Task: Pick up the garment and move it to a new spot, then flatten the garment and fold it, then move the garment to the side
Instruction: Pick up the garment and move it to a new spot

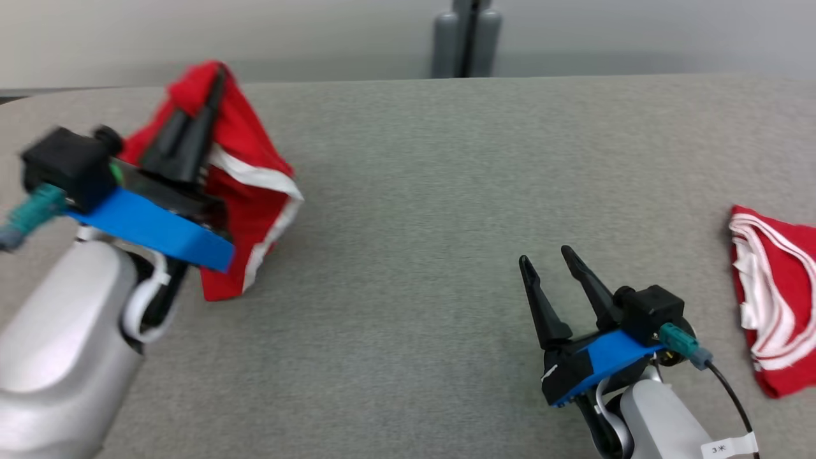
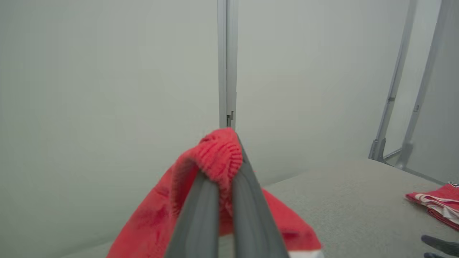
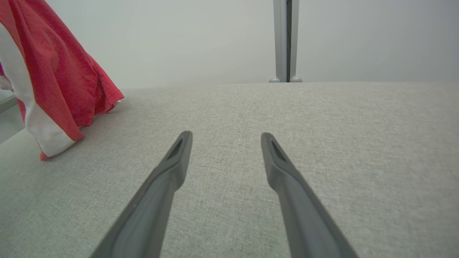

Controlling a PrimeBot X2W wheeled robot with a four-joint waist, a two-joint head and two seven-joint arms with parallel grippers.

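Left gripper (image 1: pixel 213 83) clamps the ribbed edge of the red garment (image 1: pixel 255 197), which hangs soft and light over the table's (image 1: pixel 414 191) far-left end, while the right gripper (image 1: pixel 545 256), fingers apart, looks best placed to catch a drooping corner.

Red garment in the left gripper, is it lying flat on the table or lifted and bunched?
Lifted and bunched: the left gripper pinches the red garment at its top, and it hangs in folds.

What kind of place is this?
Probably a robot laboratory bench for folding clothes: a grey cloth-covered table, pale walls with a metal post, a red garment, and a second garment at the right.
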